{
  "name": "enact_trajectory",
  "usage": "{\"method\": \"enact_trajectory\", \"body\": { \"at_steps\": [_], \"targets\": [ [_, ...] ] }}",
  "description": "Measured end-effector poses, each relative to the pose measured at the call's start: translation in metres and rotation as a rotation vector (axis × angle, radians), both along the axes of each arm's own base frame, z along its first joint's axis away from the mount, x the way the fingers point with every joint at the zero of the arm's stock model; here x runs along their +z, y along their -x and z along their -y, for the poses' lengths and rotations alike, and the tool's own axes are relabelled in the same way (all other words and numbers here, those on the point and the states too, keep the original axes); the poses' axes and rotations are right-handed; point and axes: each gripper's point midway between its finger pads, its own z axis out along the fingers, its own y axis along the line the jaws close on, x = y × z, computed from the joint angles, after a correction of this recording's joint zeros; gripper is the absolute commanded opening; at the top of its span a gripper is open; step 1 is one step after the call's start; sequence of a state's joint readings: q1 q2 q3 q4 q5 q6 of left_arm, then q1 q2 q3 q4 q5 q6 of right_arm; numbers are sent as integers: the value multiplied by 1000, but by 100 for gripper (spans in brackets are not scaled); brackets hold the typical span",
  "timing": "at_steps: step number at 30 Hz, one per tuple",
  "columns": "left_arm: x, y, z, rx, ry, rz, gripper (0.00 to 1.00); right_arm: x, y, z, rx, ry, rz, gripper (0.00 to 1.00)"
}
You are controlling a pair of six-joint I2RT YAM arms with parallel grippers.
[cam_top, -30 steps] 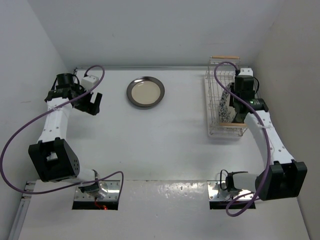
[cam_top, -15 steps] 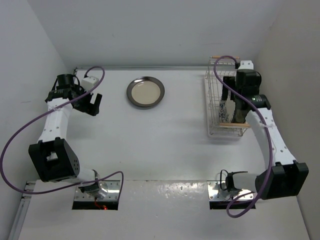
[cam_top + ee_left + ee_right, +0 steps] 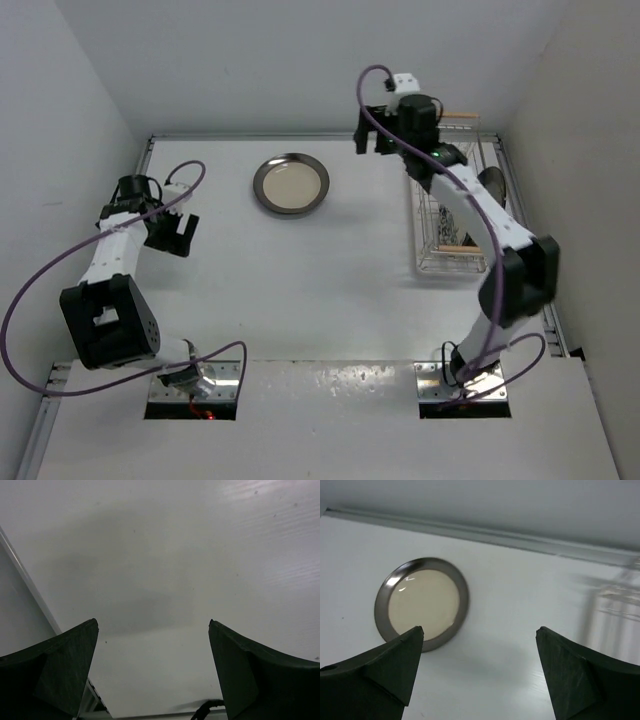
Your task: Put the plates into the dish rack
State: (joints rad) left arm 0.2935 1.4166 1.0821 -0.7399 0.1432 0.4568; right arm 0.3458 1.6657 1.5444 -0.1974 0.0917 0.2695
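Though apart, dark-rimmed plate (image 3: 422, 602) ahead-left of wide right claw (image 3: 479, 630).

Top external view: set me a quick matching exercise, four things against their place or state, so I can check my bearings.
1 cream plate
2 dish rack
3 left gripper
4 right gripper

A open, aimed at the plate
B far right of the table
C lying flat, far middle
D open over bare table, left side

Pairs: 1-C, 2-B, 3-D, 4-A
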Motion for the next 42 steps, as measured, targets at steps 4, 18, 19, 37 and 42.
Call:
{"method": "enact_trajectory", "body": {
  "at_steps": [4,18,19,37,42],
  "targets": [
    [-15,28,-9,47,-33,-50,92,-102,-30,-54,76,-87,-201,84],
    [-34,62,-11,83,-41,-77,65,-270,-65,-117,-44,-535,-535,57],
    [-33,61,-12,86,-42,-73,65,-272,-70,-121,-50,-571,-534,48],
    [-33,58,-16,113,-17,-34,64,-236,-66,-134,13,-562,-445,0],
    [-34,60,-2,64,-17,-32,64,-187,-39,-113,56,-408,-366,0]
  ]
}}
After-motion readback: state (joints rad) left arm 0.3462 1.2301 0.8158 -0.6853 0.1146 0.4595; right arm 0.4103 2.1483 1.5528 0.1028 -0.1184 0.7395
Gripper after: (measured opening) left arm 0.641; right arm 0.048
